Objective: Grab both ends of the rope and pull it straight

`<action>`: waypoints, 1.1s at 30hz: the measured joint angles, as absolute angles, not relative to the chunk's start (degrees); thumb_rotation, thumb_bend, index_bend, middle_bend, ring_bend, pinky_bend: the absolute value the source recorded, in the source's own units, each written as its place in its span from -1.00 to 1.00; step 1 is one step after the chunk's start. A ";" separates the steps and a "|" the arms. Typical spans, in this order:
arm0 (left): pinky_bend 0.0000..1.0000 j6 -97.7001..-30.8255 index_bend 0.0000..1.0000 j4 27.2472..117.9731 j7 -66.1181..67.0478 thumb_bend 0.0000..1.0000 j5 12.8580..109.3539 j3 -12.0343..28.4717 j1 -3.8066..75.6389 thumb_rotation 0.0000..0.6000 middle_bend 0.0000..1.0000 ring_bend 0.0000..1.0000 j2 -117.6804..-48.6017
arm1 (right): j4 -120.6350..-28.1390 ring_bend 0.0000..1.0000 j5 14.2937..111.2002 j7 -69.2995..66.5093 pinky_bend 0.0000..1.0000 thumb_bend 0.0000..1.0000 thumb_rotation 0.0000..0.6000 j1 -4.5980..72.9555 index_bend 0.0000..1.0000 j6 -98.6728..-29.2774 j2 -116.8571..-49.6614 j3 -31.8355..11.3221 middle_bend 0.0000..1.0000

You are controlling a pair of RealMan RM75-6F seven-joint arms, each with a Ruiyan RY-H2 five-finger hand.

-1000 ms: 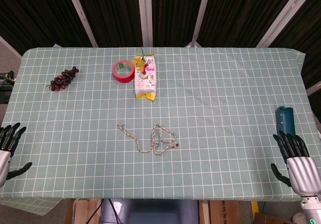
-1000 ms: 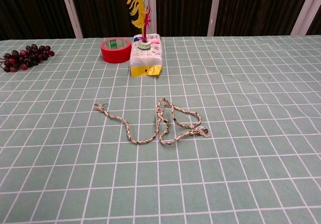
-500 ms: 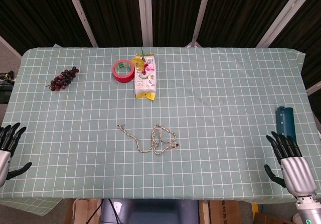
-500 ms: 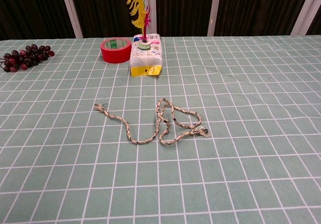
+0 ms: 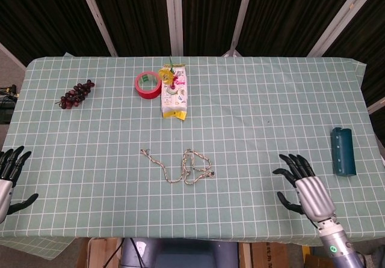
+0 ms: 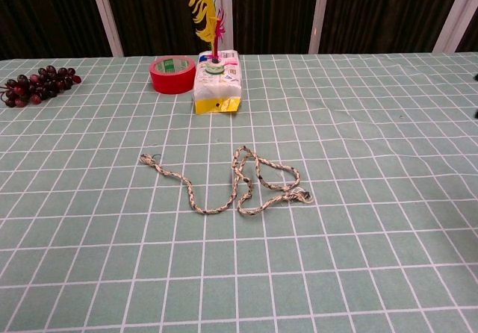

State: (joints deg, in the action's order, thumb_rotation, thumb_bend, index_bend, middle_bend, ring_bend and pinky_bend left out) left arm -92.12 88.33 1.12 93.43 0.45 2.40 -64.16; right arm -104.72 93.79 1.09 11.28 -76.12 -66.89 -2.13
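Observation:
A thin speckled rope [image 5: 182, 166] lies loosely curled on the green checked cloth, one end at the left and a looped tangle at the right. The chest view shows the rope [image 6: 237, 181] near the middle, with no hand close to it. My right hand [image 5: 305, 188] hovers over the front right of the table, fingers spread, holding nothing, well to the right of the rope. At the front left edge my left hand [image 5: 9, 175] is partly cut off by the frame, fingers apart and empty.
A red tape roll [image 5: 147, 84] and a yellow-and-white packet [image 5: 174, 96] with a feather sit behind the rope. Dark grapes [image 5: 76, 94] lie at the back left. A teal box [image 5: 343, 151] lies by the right edge.
My right hand has moved left from the right edge, uncovering the teal box. The left hand and the rope have not moved.

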 measured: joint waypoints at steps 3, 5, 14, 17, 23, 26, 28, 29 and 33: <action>-1.00 -91.93 -0.85 88.29 1.02 -0.92 93.44 0.44 2.51 1.00 -1.00 -1.00 -64.16 | -106.36 -1.00 92.37 4.20 -1.00 -0.23 1.00 13.33 -0.23 -73.68 -69.63 -3.37 -0.72; -1.00 -91.82 -0.85 88.29 1.02 -0.92 93.43 0.42 2.56 1.00 -1.00 -1.00 -64.16 | -107.26 -1.00 91.07 6.99 -1.00 -0.23 1.00 14.99 -0.22 -71.75 -72.19 -4.35 -0.72; -1.00 -91.18 -0.85 88.29 0.90 -0.92 92.96 0.57 2.86 1.00 -1.00 -1.00 -64.28 | -107.02 -1.00 83.88 17.56 -1.00 -0.23 1.00 20.13 -0.13 -66.11 -83.55 -6.90 -0.72; -1.00 -91.03 -0.85 88.26 0.89 -0.92 92.91 0.56 2.93 1.00 -1.00 -1.00 -64.32 | -105.61 -1.00 81.10 20.14 -1.00 -0.23 1.00 21.59 -0.11 -64.92 -87.79 -7.54 -0.72; -1.00 -90.96 -0.85 88.17 0.61 -0.92 92.59 0.67 2.95 1.00 -1.00 -1.00 -64.25 | -101.14 -1.00 76.15 24.26 -1.00 -0.23 1.00 24.31 -0.09 -63.61 -95.36 -8.96 -0.72; -1.00 -91.05 -0.86 88.10 0.50 -0.92 92.55 0.77 2.98 1.00 -1.00 -1.00 -64.22 | -98.72 -1.00 73.56 25.34 -1.00 -0.23 1.00 25.38 -0.08 -63.39 -98.38 -9.90 -0.72; -1.00 -91.11 -0.86 88.03 0.52 -0.92 92.62 0.78 3.00 1.00 -1.00 -1.00 -64.23 | -97.13 -1.00 71.79 26.02 -1.00 -0.23 1.00 26.17 -0.06 -63.25 -100.13 -10.66 -0.72; -1.00 -91.11 -0.86 88.00 0.53 -0.92 92.63 0.78 3.01 1.00 -1.00 -1.00 -64.25 | -96.53 -1.00 71.12 26.32 -1.00 -0.23 1.00 26.53 -0.05 -63.18 -100.77 -10.99 -0.72; -1.00 -91.01 -0.86 87.98 0.47 -0.92 92.51 0.81 3.05 1.00 -1.00 -1.00 -64.29 | -94.43 -1.00 68.82 27.37 -1.00 -0.23 1.00 27.92 0.01 -62.95 -102.68 -12.12 -0.72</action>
